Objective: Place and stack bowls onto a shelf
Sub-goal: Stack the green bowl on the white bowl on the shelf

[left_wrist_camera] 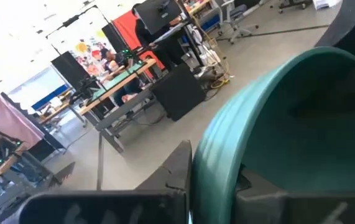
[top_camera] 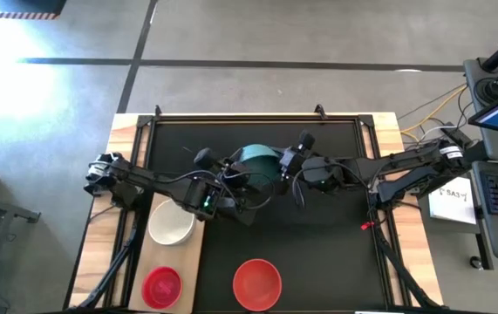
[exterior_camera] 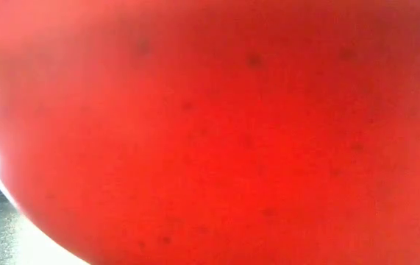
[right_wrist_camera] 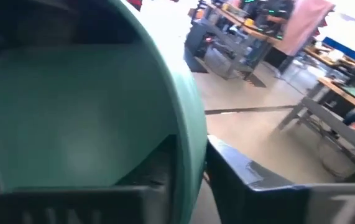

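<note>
Hanging between the two arms over the middle of the black worktop, the teal bowl is tipped up on edge, not flat. Both wrist views show its rim running between that arm's own fingers: the left claw pinches the rim on the bowl's left side, one finger inside the bowl and one outside, and the right claw pinches the opposite side the same way. So the bowl is held by both at once, clear of the worktop as far as the high view lets one judge.

The shelf, a pale wooden board, lies at the front left of the worktop. On it sit a white bowl and, nearer the front edge, a magenta bowl. A red bowl stands on the black worktop just beside the shelf, so close to the low camera that it fills that view.

The relation that matters: the shelf lies to the left and forward of the teal bowl, on the left arm's side, with the white bowl nearest of all. The left arm is therefore the likelier carrier, and the right claw would probably have to let go first.
</note>
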`<control>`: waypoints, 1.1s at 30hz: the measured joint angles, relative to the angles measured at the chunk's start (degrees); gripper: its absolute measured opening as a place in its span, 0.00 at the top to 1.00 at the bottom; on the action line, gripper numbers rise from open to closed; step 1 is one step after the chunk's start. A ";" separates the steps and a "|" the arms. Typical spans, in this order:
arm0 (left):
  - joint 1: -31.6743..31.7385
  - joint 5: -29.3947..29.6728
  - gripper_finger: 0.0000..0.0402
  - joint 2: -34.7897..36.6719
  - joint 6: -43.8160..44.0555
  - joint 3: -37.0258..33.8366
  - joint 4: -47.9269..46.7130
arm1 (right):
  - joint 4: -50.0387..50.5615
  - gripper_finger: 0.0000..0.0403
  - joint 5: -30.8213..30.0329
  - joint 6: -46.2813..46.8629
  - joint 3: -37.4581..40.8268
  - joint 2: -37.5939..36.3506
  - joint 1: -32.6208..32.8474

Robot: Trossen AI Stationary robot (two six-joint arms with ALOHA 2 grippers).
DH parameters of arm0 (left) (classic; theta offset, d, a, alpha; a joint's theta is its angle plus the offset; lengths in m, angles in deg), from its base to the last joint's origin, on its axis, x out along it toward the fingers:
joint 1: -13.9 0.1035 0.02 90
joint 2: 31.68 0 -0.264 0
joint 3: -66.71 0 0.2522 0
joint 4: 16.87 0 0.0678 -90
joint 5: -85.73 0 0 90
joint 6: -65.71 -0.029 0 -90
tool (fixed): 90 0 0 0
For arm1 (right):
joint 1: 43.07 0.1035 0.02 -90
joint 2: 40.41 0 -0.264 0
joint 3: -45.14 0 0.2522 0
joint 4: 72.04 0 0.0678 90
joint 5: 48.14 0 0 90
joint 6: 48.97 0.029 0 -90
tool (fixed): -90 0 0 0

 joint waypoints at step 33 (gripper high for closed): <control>13.32 -25.77 1.00 -1.65 11.92 -2.15 -6.34 | 22.71 0.42 14.55 10.72 -0.09 -1.50 -5.53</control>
